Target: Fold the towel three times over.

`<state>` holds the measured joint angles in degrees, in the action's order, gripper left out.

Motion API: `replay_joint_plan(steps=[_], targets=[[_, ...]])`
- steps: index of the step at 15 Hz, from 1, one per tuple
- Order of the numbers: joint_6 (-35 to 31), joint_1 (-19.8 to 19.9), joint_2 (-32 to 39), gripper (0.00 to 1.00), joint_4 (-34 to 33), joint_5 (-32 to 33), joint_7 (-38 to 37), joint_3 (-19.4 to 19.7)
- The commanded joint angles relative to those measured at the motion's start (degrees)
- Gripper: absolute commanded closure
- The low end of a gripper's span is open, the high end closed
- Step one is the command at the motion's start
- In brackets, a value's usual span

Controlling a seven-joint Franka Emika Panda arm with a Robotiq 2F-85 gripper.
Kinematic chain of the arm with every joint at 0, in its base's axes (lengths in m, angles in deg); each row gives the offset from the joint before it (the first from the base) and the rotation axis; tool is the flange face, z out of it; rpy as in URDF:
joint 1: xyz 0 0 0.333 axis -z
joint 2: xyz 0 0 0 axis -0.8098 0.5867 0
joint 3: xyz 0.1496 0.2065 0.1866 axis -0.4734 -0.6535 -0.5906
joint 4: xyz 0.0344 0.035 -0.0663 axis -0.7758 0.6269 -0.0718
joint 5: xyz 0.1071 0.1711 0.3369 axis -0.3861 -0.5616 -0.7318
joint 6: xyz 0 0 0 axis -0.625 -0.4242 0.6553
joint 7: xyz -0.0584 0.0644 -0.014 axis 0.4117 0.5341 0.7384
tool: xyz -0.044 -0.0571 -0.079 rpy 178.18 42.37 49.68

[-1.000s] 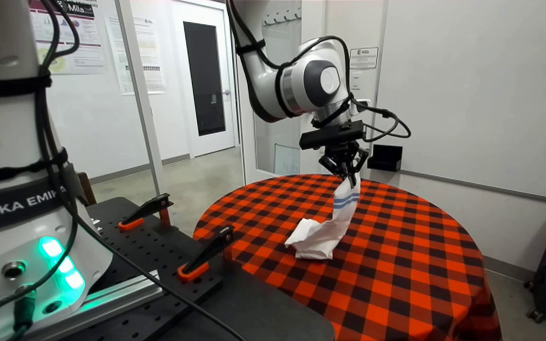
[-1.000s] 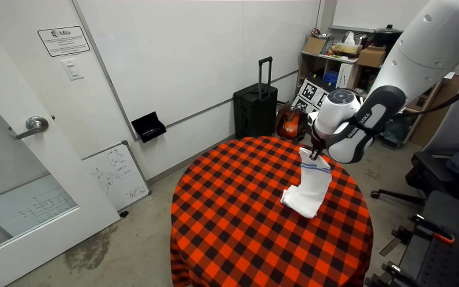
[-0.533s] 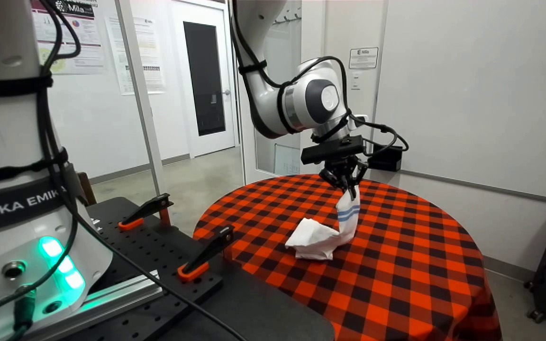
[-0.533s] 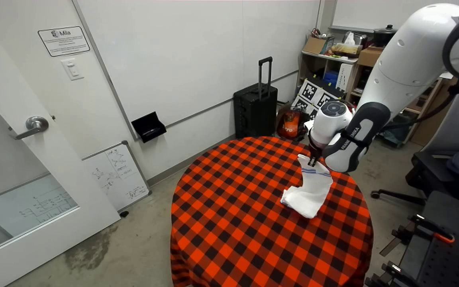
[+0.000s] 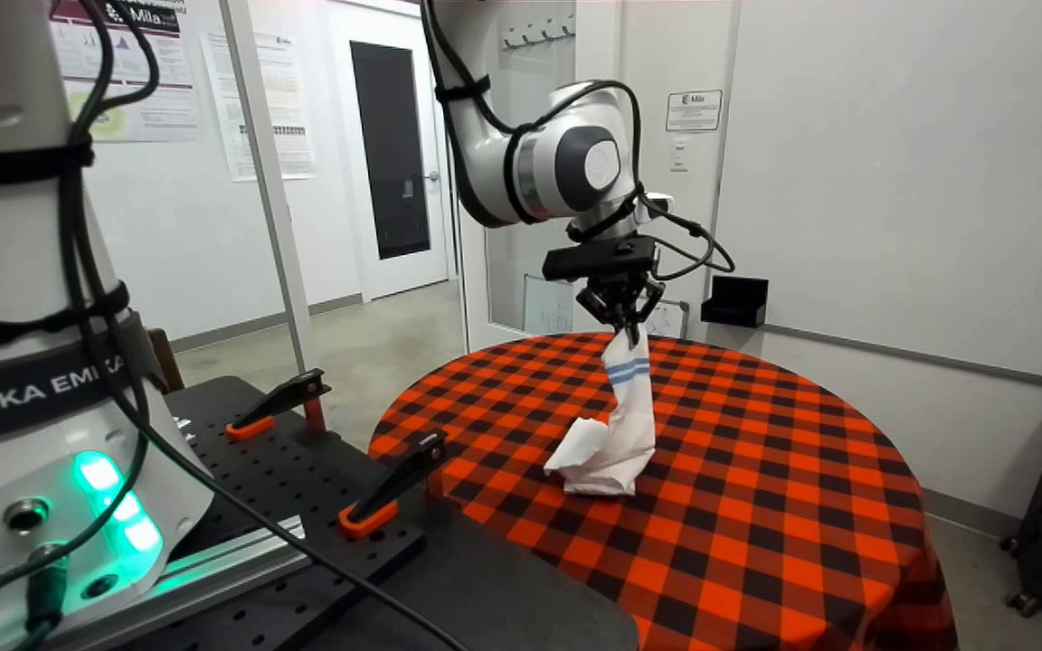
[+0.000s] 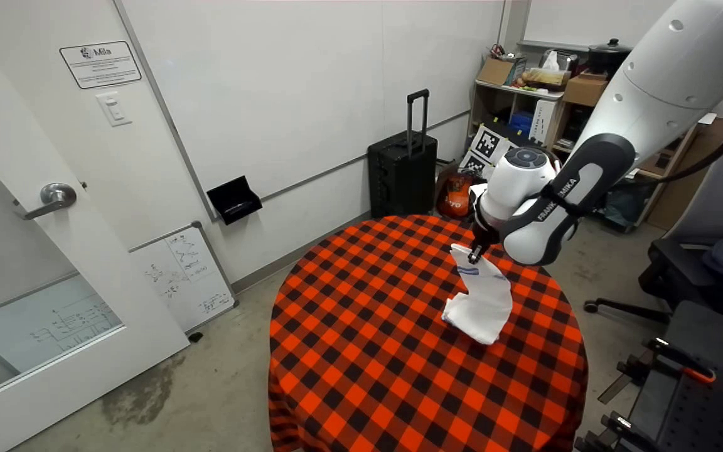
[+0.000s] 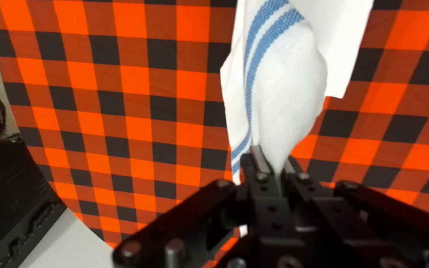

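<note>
The white towel [image 5: 631,425] with blue stripes has its lower part folded on the table and its striped end lifted. It also shows in an exterior view [image 6: 486,304] and in the wrist view [image 7: 289,74]. My gripper [image 5: 632,336] is shut on the towel close to the striped end and holds that end above the table, over the folded part's far side. The gripper also shows in an exterior view [image 6: 475,256]. In the wrist view the fingers [image 7: 275,162] pinch the cloth, and a striped corner hangs to their left. The folded layers beneath are partly hidden by the lifted cloth.
The round table with its red-and-black checked cloth [image 5: 756,506] lies under the towel. Two clamps [image 5: 394,484] stand on the black mounting plate by the robot base. A black suitcase [image 6: 402,176] and an office chair [image 6: 681,270] stand beyond the table.
My gripper first dips, then rises and moves towards the folded part, carrying the striped end along. The lower part of the towel stays in place on the table.
</note>
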<state>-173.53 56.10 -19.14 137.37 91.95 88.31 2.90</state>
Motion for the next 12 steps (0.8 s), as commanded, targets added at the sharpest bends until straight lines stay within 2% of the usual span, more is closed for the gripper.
replay_joint_plan(steps=[1,2,4,9,12], targets=[[0.37,4.70,-5.19,0.98,4.79,-1.70,1.33,-5.71],[0.16,5.49,-5.74,0.98,5.65,-1.67,1.73,-6.59],[-0.82,5.64,-6.01,0.98,7.16,-0.33,2.77,-5.98],[-5.76,-1.88,-3.01,0.98,7.71,5.87,3.35,5.57],[-8.78,-6.09,-1.90,0.98,8.77,8.31,4.33,9.89]])
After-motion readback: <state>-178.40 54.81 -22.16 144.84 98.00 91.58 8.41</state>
